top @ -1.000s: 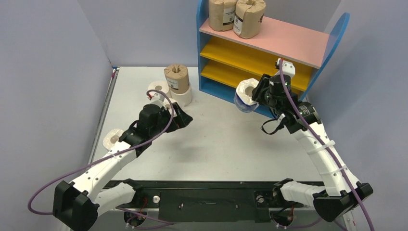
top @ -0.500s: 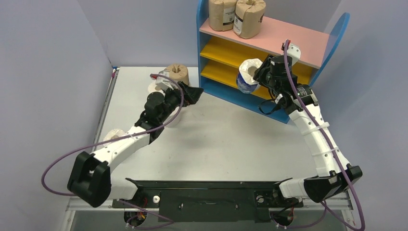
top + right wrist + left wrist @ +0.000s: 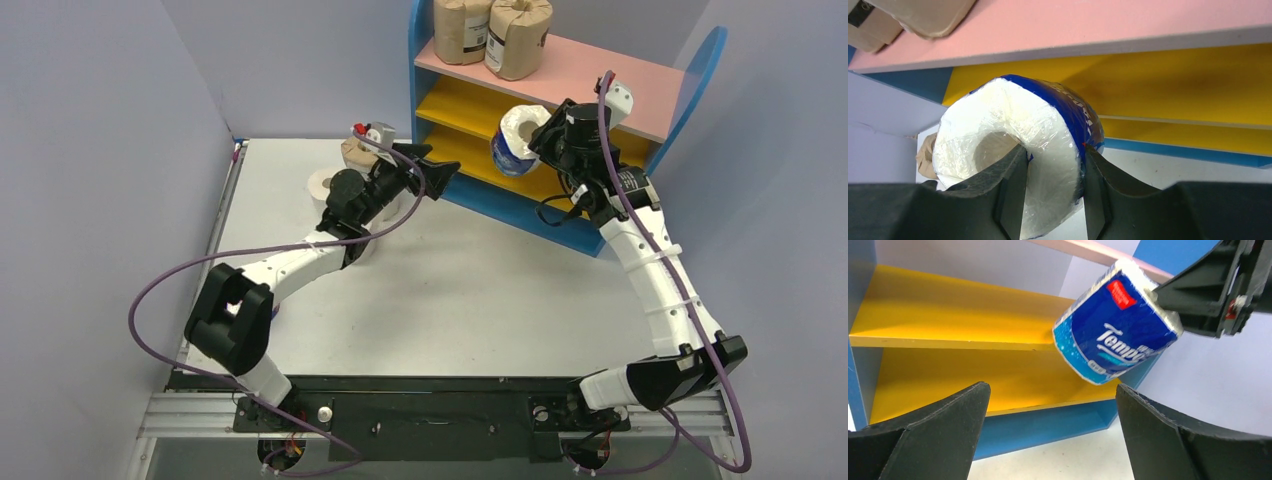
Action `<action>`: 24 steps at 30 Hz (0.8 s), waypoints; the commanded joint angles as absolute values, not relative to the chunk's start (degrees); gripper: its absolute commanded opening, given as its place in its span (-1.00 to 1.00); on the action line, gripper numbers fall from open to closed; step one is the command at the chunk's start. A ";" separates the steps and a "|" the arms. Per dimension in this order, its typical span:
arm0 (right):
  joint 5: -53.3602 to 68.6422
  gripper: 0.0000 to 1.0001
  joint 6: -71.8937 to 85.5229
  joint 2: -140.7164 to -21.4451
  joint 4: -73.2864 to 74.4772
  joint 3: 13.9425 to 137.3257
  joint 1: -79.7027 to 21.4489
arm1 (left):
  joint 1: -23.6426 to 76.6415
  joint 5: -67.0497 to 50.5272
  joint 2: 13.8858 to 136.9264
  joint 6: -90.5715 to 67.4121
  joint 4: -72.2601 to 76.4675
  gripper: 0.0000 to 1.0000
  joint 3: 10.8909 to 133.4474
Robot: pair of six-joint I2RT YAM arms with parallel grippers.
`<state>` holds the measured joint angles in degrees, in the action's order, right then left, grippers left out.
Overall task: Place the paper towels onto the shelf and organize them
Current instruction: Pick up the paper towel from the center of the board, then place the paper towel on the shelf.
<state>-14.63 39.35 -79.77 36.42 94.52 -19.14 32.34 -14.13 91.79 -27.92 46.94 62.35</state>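
Core of Tempo roll partly hidden by right gripper

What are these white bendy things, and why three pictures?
They are two robot arms bolted to a grey table. One picture looks down from above; the other two come from cameras on each wrist. The right claw pinches a blue-and-white wrapped paper roll, one finger inside its hole, before the blue, pink and yellow shelf. The left claw is open and empty. Two brown-wrapped rolls stand on the pink top board. More rolls sit on the table behind the left arm.
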 commanded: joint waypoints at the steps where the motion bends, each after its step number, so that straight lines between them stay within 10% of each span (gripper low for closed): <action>1: -16.34 -0.47 40.75 -80.59 30.94 97.98 -18.45 | 32.59 -15.62 95.87 -22.60 55.08 0.93 66.43; 24: -16.09 -0.46 41.09 -83.65 33.16 101.18 -17.79 | 40.22 -14.17 110.34 -13.69 55.62 0.93 81.54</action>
<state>-15.66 40.14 -84.03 36.21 97.82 -18.44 40.21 -14.22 108.66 -15.42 53.19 77.76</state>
